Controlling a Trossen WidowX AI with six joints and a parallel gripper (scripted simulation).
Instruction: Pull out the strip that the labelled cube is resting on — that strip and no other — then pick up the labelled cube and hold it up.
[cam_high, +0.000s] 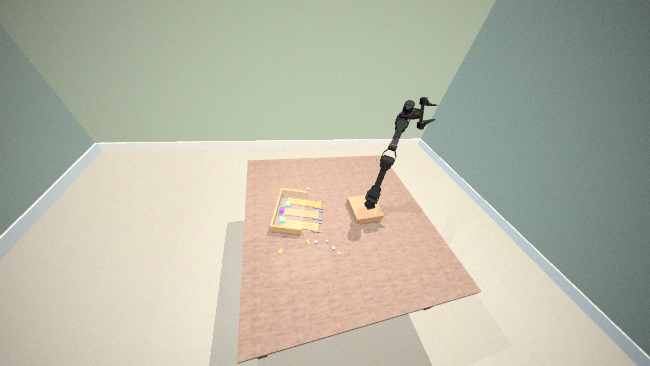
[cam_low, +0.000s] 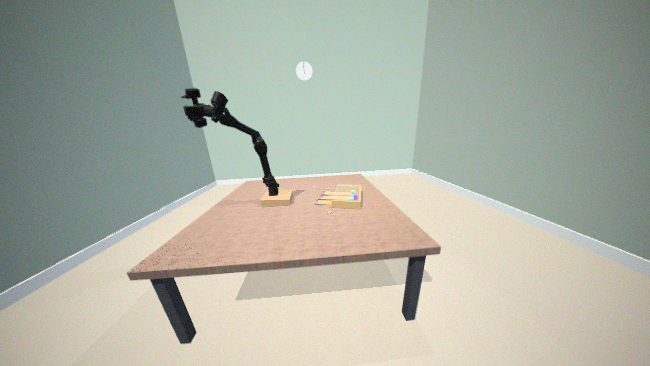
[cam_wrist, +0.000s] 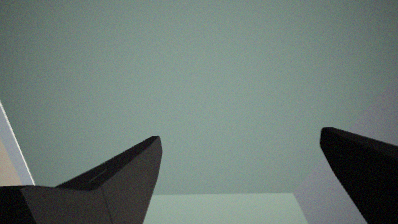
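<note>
My gripper (cam_high: 435, 112) (cam_wrist: 238, 140) is open and empty, raised high on the far side of the arm's base from the tray. A low yellow-walled tray (cam_high: 286, 231) (cam_low: 346, 205) stands on the table. Three yellowish strips, a back one (cam_high: 309, 203), a middle one (cam_high: 304, 213) and a front one (cam_high: 305, 225) in the top view, stick out of its open side. A mint cube (cam_high: 288, 204) is at the back strip's inner end, a purple cube (cam_high: 281, 210) (cam_low: 355, 197) at the middle one's and another mint cube (cam_high: 283, 219) at the front one's. No label is readable; exact contacts are too small to tell.
Thin dark rods (cam_high: 318, 220) lie by the strips' outer ends. Several small white pieces (cam_high: 333, 248) and a yellow bit (cam_high: 280, 251) lie near the tray. The arm stands on a wooden block (cam_high: 369, 218) (cam_low: 276, 202) facing the strips' outer ends.
</note>
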